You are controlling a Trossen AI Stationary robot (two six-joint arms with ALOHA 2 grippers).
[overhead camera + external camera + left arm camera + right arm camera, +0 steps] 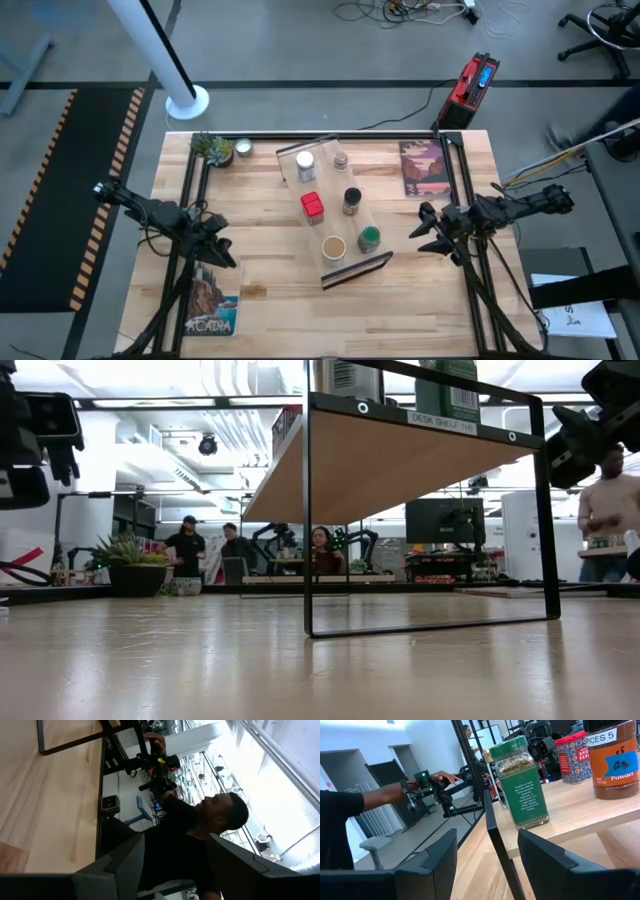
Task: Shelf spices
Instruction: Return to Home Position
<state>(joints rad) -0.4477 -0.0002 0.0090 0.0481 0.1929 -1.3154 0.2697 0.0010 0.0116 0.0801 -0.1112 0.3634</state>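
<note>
The shelf (335, 215) is a light-wood board on a black wire frame (430, 620), set slantwise at the table's middle. All the spices stand on it: a white-capped jar (305, 166), a small brown jar (341, 160), a red square tin (312, 206), a black-lidded jar (352, 201), a green-lidded jar (369, 238) and a wide tan-lidded jar (333, 247). My right gripper (422, 232) hangs open just right of the shelf, facing the green-lidded jar (520, 785). At the table's left, my left gripper (216, 248) is open and holds nothing.
A picture book (423, 168) lies at the far right and another (212, 302) at the near left, below my left gripper. A potted plant (212, 148) and a silver dish (243, 148) sit at the far left. A person (200, 830) stands beyond the table's right edge.
</note>
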